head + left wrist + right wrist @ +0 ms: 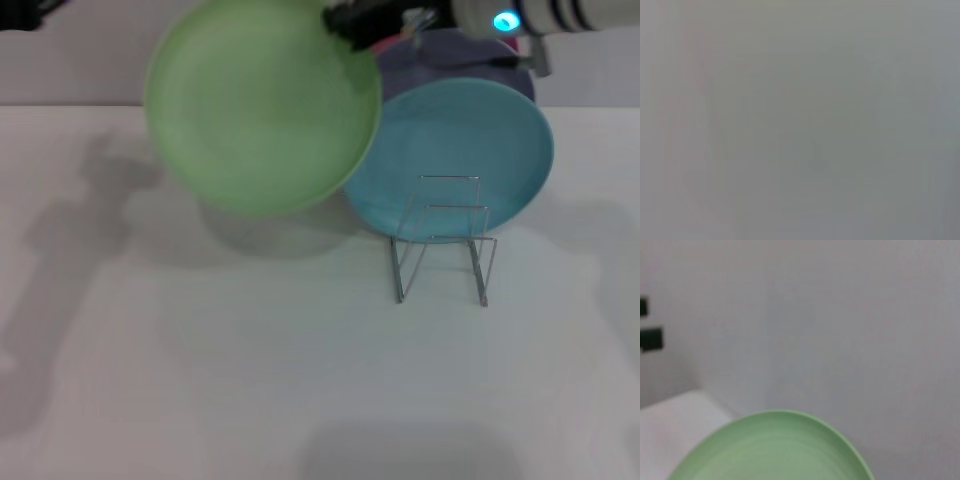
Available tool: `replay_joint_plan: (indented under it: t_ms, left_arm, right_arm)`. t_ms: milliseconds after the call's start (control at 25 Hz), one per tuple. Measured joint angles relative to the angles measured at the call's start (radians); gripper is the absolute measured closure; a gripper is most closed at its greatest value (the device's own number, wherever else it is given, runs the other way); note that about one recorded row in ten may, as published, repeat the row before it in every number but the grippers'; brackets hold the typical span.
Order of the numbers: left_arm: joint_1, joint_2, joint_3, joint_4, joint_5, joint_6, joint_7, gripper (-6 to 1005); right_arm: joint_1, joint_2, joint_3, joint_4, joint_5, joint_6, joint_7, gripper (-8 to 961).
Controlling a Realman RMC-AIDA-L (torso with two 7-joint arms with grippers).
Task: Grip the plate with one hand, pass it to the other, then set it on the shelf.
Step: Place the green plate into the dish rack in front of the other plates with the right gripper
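Note:
The light green plate point(262, 105) hangs tilted in the air above the back left of the table, its face towards me. My right gripper point(345, 22), on the arm with the blue ring light point(507, 21), is shut on the plate's upper right rim. The right wrist view shows the plate's rim point(780, 445) close up. The wire shelf point(445, 245) stands on the table to the right of and below the plate, with other plates in it. A dark part of my left arm point(20, 12) shows at the top left corner, apart from the plate.
A turquoise-blue plate point(480, 150) stands in the shelf, with a lavender plate point(450, 58) behind it. The white table point(250, 380) stretches towards me. A pale wall stands at the back.

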Motion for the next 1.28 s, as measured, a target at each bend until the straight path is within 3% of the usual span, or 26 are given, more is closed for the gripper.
replay_joint_plan:
  t_ms: [40,80,160,240,280,520,680,800,880,960,1000,1040,1160,1280]
  left_arm:
    - [0.0,0.0,0.0,0.0,0.0,0.0,0.0,182]
    - [0.02,0.0,0.049,-0.046,-0.001,0.15,-0.005,182]
    - [0.024,0.0,0.069,-0.079,-0.001,0.217,-0.014,183]
    - [0.025,0.0,0.084,-0.106,-0.001,0.271,-0.024,183]
    - [0.021,0.002,0.116,-0.169,-0.001,0.357,-0.052,184]
    - [0.017,0.002,0.137,-0.203,-0.001,0.37,-0.065,185]
    - [0.016,0.002,0.166,-0.213,0.0,0.4,-0.067,186]
    - [0.006,0.002,0.257,-0.269,0.011,0.557,-0.067,188]
    - [-0.025,0.002,0.359,-0.377,0.046,0.769,-0.092,189]
    - [-0.025,0.002,0.359,-0.377,0.046,0.769,-0.092,190]
    - [-0.073,0.001,0.457,-0.549,0.099,1.016,-0.208,190]
    - [-0.087,0.0,0.479,-0.595,0.114,1.082,-0.247,191]
    - [-0.201,-0.006,0.581,-0.971,0.21,1.491,-0.556,192]
    - [-0.269,-0.008,0.607,-1.168,0.227,1.653,-0.69,194]
  right_arm:
    - [-0.034,0.001,-0.003,0.046,0.006,-0.02,-0.011,928]
    - [-0.099,0.003,-0.013,0.124,0.046,-0.062,-0.055,928]
    - [-0.136,0.003,-0.021,0.156,0.092,-0.087,-0.096,927]
    - [-0.218,0.003,-0.036,0.2,0.244,-0.132,-0.238,927]
    - [-0.253,0.003,-0.042,0.213,0.331,-0.144,-0.316,927]
    - [-0.472,0.006,-0.076,0.194,0.895,-0.151,-0.946,926]
    - [-0.577,0.004,-0.078,0.087,1.19,-0.02,-1.404,926]
    - [-0.59,0.003,-0.063,0.027,1.267,0.064,-1.506,927]
    - [-0.593,0.003,-0.024,-0.05,1.321,0.182,-1.579,928]
    - [-0.593,0.004,-0.013,-0.066,1.326,0.209,-1.593,928]
    - [-0.594,0.004,-0.003,-0.076,1.328,0.229,-1.601,927]
    - [-0.594,0.004,0.003,-0.08,1.328,0.242,-1.605,927]
    - [-0.604,0.004,0.02,-0.086,1.324,0.267,-1.629,927]
    - [-0.618,0.002,0.047,-0.093,1.321,0.301,-1.66,926]
